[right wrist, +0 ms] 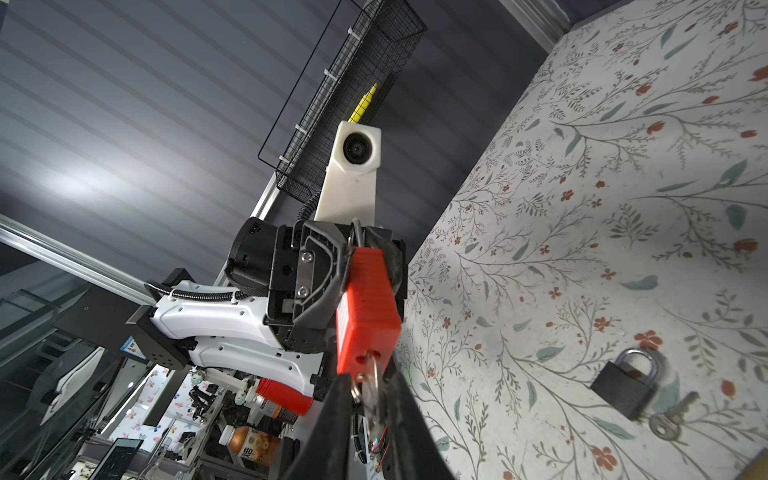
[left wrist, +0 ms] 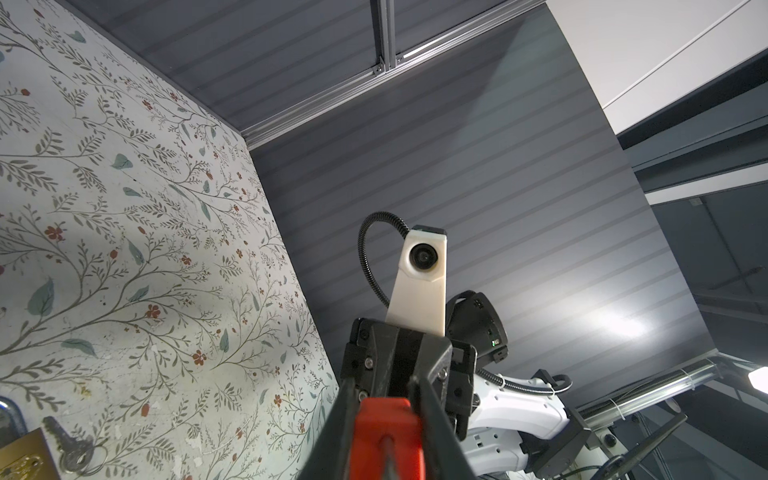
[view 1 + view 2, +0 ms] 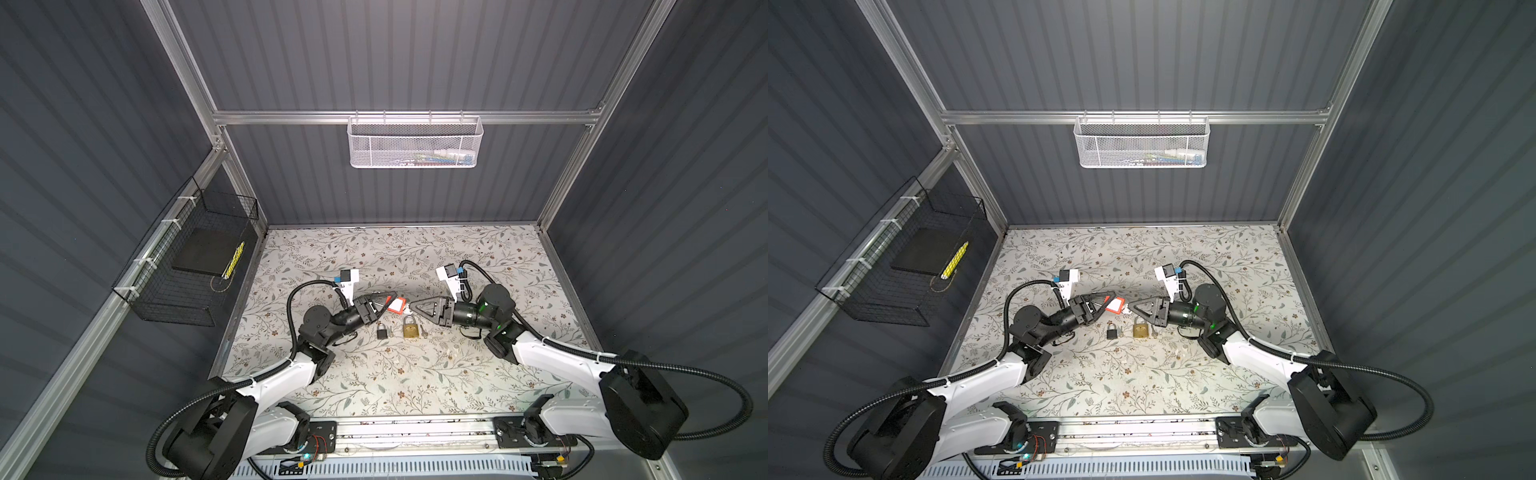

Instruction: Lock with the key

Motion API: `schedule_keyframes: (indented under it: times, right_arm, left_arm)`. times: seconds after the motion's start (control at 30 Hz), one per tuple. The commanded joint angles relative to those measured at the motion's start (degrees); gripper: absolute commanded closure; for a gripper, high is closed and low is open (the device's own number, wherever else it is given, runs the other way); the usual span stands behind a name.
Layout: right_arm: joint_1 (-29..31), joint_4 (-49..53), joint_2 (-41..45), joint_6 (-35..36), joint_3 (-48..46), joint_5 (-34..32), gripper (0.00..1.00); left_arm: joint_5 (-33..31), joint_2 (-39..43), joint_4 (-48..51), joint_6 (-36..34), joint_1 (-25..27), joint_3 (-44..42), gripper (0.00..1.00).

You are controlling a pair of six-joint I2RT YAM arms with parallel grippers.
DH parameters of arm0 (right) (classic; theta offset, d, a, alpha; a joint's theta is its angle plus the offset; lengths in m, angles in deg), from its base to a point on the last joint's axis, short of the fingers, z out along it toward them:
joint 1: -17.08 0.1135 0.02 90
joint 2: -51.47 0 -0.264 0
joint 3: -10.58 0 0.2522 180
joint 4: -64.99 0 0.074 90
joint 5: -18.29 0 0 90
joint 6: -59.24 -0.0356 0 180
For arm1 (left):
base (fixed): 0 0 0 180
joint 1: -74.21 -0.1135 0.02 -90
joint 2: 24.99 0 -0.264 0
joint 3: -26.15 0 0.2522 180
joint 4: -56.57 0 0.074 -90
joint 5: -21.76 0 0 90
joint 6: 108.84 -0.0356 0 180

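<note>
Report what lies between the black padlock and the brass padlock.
A small silver key, flat beside the black padlock; the right wrist view shows it best.

Floral-print table cover (image 3: 415,374): spans the work surface. White mesh basket (image 3: 374,149): hung on the rear rail at 12 o'clock; contents too blurred to identify. Black wire basket (image 3: 174,309): tied to the side rail at 9 o'clock, holding a flat black slab (image 3: 205,251) with a yellow strip (image 3: 232,259) along its edge.
</note>
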Motion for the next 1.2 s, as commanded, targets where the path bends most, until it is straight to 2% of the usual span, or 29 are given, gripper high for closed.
schedule_keyframes:
  times: [0.0, 0.17, 0.5, 1.17]
  right_arm:
    - [0.3, -4.2, -0.9, -1.6, 1.3, 1.9, 0.82]
    - [0.4, -5.5, -1.9, -2.1, 1.2, 2.0, 0.85]
    - [0.4, -6.7, -1.7, -2.3, 0.4, 2.1, 1.00]
    - [0.4, -5.4, 2.1, -0.3, -3.3, -0.7, 1.00]
  left_arm:
    - [0.9, 0.4, -2.5, 0.2, 0.2, 1.2, 1.00]
    - [0.8, 0.7, -2.2, 0.0, 0.2, 1.2, 1.00]
    - [0.5, 0.9, -2.3, 0.0, 0.2, 1.0, 1.00]
    - [-1.1, 1.7, -2.3, -0.2, 0.2, 0.4, 1.00]
